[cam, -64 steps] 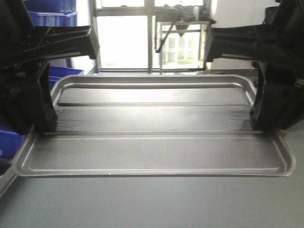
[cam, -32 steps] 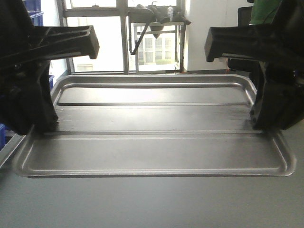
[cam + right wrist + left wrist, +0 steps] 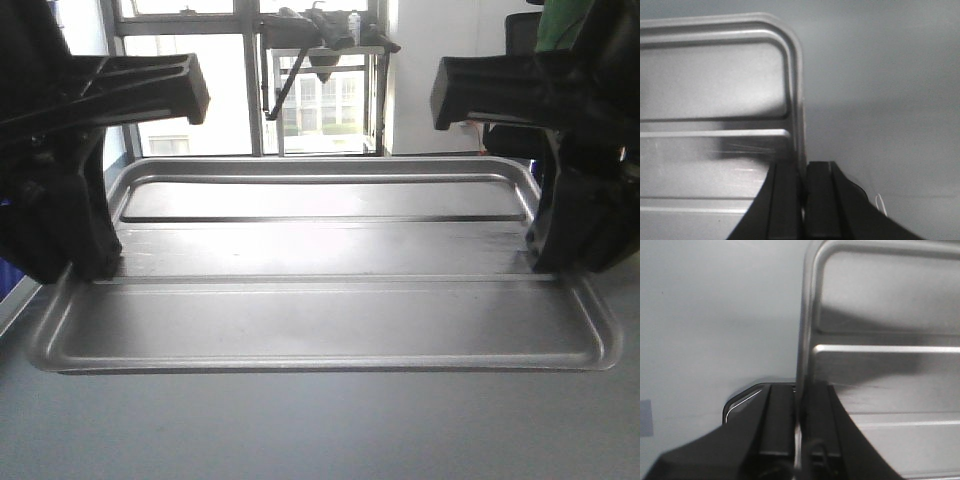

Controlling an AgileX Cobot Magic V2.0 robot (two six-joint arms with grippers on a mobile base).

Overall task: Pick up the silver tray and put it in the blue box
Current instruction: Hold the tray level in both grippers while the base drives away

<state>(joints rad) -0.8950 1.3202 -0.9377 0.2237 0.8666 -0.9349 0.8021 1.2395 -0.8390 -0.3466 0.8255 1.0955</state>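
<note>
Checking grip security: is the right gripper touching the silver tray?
Touching. The right wrist view shows the right gripper clamped on the silver tray, its side rim pinched between both jaws with no gap.

My front-facing camera sits low and close behind the silver tray (image 3: 320, 310). It looks level across it toward a bright window (image 3: 220, 90) in the upper middle of the frame. The left gripper (image 3: 85, 268) fills the left edge and the right gripper (image 3: 555, 262) the right edge. My left wrist camera looks from very near along its own fingers (image 3: 780, 425), which pinch the tray's rim at bottom centre, with a plain grey surface (image 3: 715, 315) across the left half. My right wrist camera mirrors that, with the tray in the left half. All three views share the tray, and each wrist view covers one end of it.
</note>
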